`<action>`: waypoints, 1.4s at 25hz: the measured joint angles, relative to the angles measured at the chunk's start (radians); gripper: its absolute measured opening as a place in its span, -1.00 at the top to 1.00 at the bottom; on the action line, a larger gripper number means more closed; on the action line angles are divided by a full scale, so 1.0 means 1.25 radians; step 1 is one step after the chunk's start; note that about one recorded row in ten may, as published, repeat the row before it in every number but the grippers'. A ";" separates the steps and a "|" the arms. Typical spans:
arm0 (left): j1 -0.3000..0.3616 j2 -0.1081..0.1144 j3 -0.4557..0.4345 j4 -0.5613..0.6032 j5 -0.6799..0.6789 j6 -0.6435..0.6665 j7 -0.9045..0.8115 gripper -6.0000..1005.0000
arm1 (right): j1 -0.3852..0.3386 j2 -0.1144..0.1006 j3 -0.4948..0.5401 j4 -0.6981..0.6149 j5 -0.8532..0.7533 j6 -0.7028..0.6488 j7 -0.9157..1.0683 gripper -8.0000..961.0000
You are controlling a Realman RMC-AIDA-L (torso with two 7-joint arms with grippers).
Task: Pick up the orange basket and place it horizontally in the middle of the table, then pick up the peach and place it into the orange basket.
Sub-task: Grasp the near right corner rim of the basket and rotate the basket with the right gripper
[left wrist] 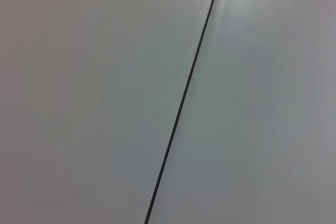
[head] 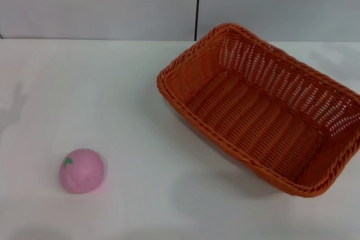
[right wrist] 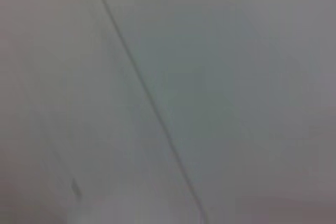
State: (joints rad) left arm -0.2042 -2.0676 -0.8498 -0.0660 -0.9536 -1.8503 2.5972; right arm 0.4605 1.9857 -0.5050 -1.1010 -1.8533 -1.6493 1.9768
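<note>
peach (head: 82, 171): table (head: 135, 116), 8 o'clock sector, leaf mark up, free-standing. orange basket (head: 264, 111): 3 o'clock sector, well apart from peach, upright, empty; long axis diagonal, 10 to 4 o'clock, one end past right edge. grippers: neither visible, wrist views show wall only; finger state cannot tell. step, judged: first, basket untouched. next: grip rim, turn level, centre.

Baskets: one orange basket (head: 264, 108), at the right of the worktop (head: 84, 99)
Fruit: one peach (head: 82, 170), near left
Worktops: one
Wall seams: one dark vertical seam (head: 197, 5), far
</note>
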 joint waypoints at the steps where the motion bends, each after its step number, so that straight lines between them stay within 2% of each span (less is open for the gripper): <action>1: 0.000 0.000 0.000 0.000 0.000 0.001 0.000 -0.64 | 0.019 -0.009 0.007 -0.023 -0.044 -0.020 0.036 -0.12; 3: 0.000 0.000 0.000 0.000 0.000 0.004 0.000 -0.64 | 0.068 -0.030 0.018 -0.055 -0.138 -0.067 0.084 -0.24; 4: -0.001 0.000 0.000 0.000 0.000 0.006 0.000 -0.64 | 0.130 -0.053 0.022 -0.060 -0.253 -0.120 0.100 -0.30; 5: -0.003 0.000 0.000 0.000 0.000 0.009 0.000 -0.64 | 0.130 -0.053 0.022 -0.060 -0.253 -0.120 0.100 -0.30; 8: -0.006 0.000 0.000 0.000 0.002 0.013 0.000 -0.64 | 0.206 -0.069 0.004 -0.057 -0.405 -0.160 0.100 -0.28; 9: -0.007 0.000 0.001 0.000 0.003 0.017 0.000 -0.64 | 0.242 -0.070 -0.042 -0.055 -0.491 -0.160 0.108 -0.28; 11: -0.007 0.000 0.001 0.000 0.003 0.018 0.000 -0.64 | 0.252 -0.070 -0.067 -0.055 -0.518 -0.158 0.115 -0.27; 14: -0.002 0.000 0.002 -0.001 0.003 0.021 0.000 -0.64 | 0.274 -0.062 -0.189 -0.056 -0.587 -0.140 0.152 -0.25; 19: 0.002 -0.001 0.004 -0.001 0.002 0.028 -0.008 -0.64 | 0.283 -0.054 -0.257 -0.035 -0.613 -0.112 0.168 -0.23; 35: -0.004 0.000 0.000 -0.001 0.002 0.035 -0.029 -0.64 | 0.278 -0.045 -0.295 0.068 -0.628 -0.034 0.162 -0.15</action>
State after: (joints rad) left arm -0.2088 -2.0679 -0.8498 -0.0675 -0.9512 -1.8068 2.5604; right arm 0.8079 1.9293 -0.8736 -1.0157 -2.6378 -1.6916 2.1799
